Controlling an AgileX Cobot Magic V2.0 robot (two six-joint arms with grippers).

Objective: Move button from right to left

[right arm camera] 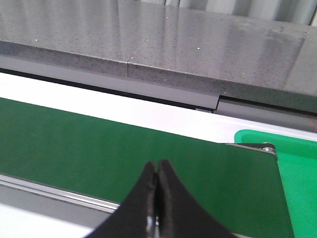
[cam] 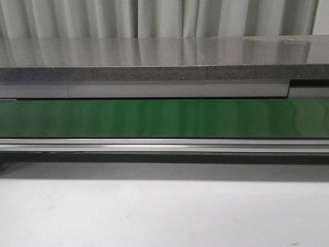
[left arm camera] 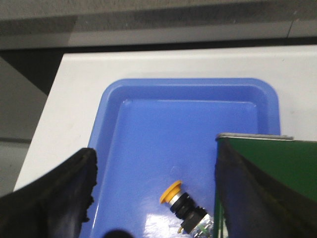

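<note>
The button [left arm camera: 184,207], with an orange-yellow cap and black body, lies on its side on the floor of a blue tray [left arm camera: 148,114] beside the end of the green belt [left arm camera: 277,163]. My left gripper [left arm camera: 156,191] hovers over the tray, open, its black fingers [left arm camera: 59,198] wide apart on either side of the button and not touching it. My right gripper [right arm camera: 157,166] is shut with nothing between its fingers, above the green belt [right arm camera: 99,144] near its end. Neither gripper nor the button shows in the front view, only the green belt [cam: 164,118].
A green tray [right arm camera: 297,168] sits past the belt's end in the right wrist view. A grey stone-look shelf [cam: 164,56] runs behind the belt. An aluminium rail [cam: 164,145] borders the belt's near side, with the white table [cam: 164,211] in front.
</note>
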